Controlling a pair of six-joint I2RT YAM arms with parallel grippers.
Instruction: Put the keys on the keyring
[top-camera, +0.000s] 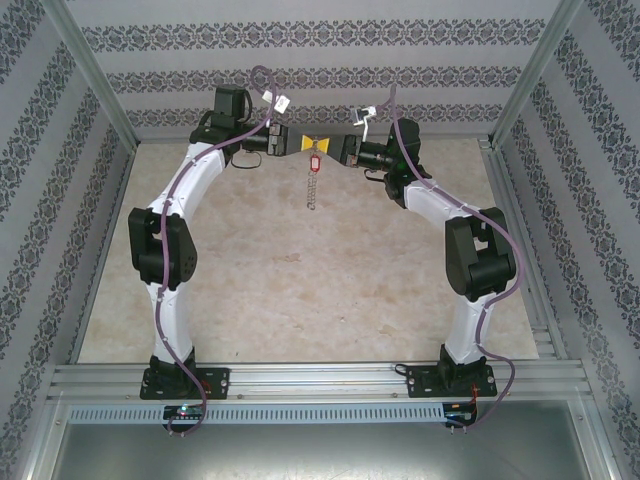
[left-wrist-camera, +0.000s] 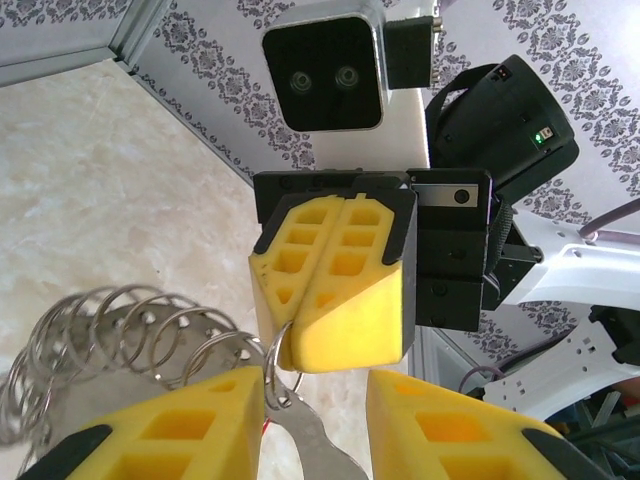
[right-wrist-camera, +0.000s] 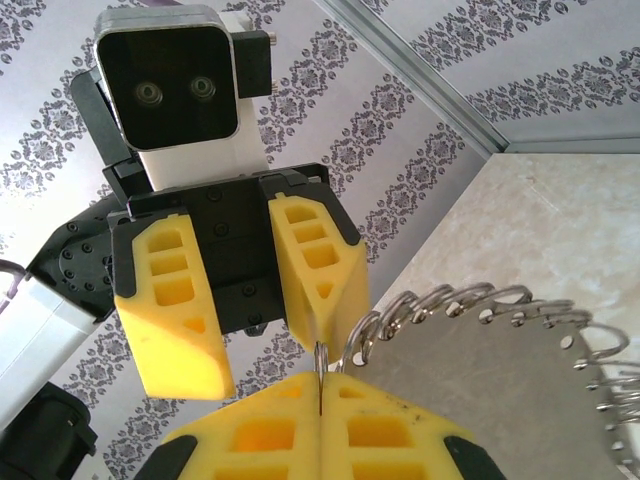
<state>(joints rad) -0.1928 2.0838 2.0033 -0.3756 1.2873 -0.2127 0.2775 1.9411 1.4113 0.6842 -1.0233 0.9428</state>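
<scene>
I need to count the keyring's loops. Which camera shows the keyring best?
Left wrist: the keyring is close, its loops fanned apart. Right wrist shows the keyring with loops overlapping, cut off at the frame edge. From the top the keyring is a tiny dangling chain.

Soft, even white light fills the overhead view. The counter (top-camera: 300, 280) looks pale and slightly washed, with only faint, diffuse shadows near the arms. Detail there is coarse, and the side walls lean inward from wide-angle distortion. In the left wrist view the fingers (left-wrist-camera: 170, 430) of the left tool (left-wrist-camera: 315, 395) sit close to the lens and go soft, while the keyring (left-wrist-camera: 120, 330) catches small bright glints. In the right wrist view its metal shows a dull grey sheen, blurring toward the right edge.
</scene>
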